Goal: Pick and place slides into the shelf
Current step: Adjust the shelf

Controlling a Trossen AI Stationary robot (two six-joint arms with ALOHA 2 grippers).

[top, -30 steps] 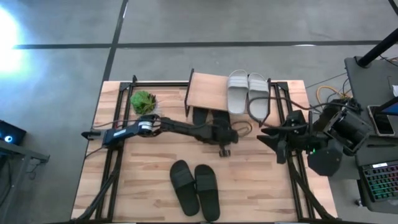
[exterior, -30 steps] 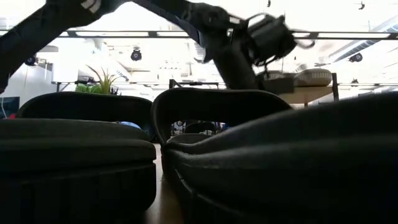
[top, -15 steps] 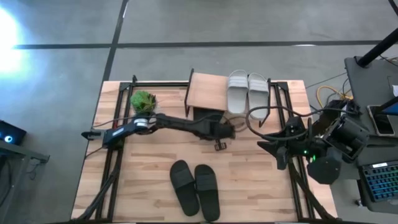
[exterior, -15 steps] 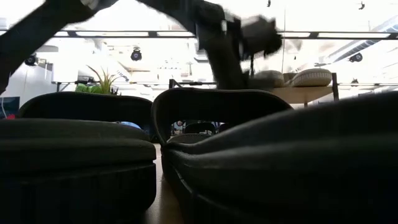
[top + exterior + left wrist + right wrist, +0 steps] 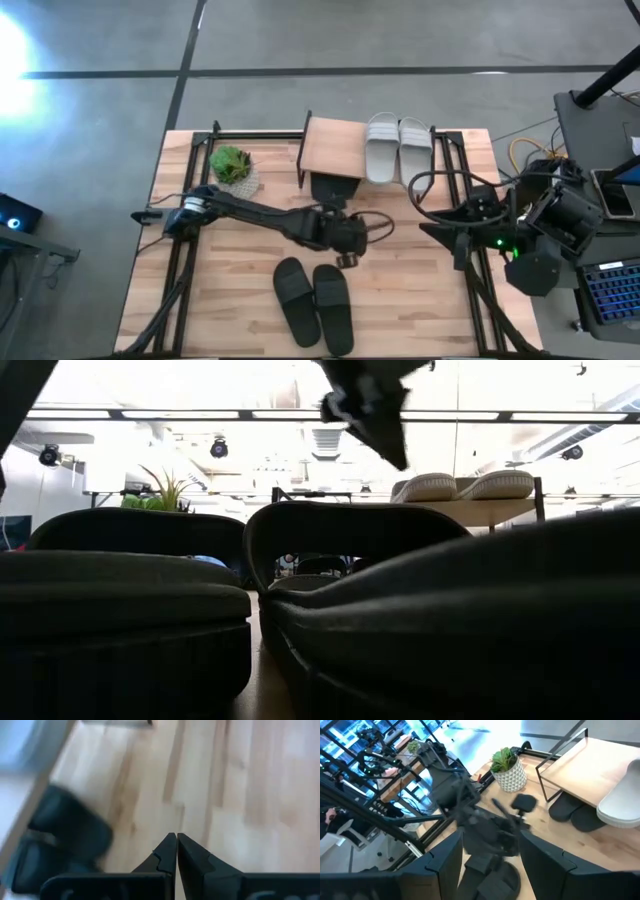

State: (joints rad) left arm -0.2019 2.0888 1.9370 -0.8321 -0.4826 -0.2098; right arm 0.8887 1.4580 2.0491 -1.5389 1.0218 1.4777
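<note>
Left gripper [image 5: 347, 258] empty, fingers pressed together, above bare table behind the black slides [image 5: 313, 302] lying mid-table near the front edge; right gripper [image 5: 490, 857] partly open, parked right; risk: descending unopened, it shoves the pair; shelf [image 5: 335, 148] far.

Grey concrete floor [image 5: 100, 150] w/ dark seams, bright ceiling lights [image 5: 220, 448].

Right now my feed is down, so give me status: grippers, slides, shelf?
Left gripper shut, empty, above bare table behind black rubber slides pair. Right gripper open, waiting at table's right. Light grey slides on the small wooden shelf, black pair beneath.
</note>
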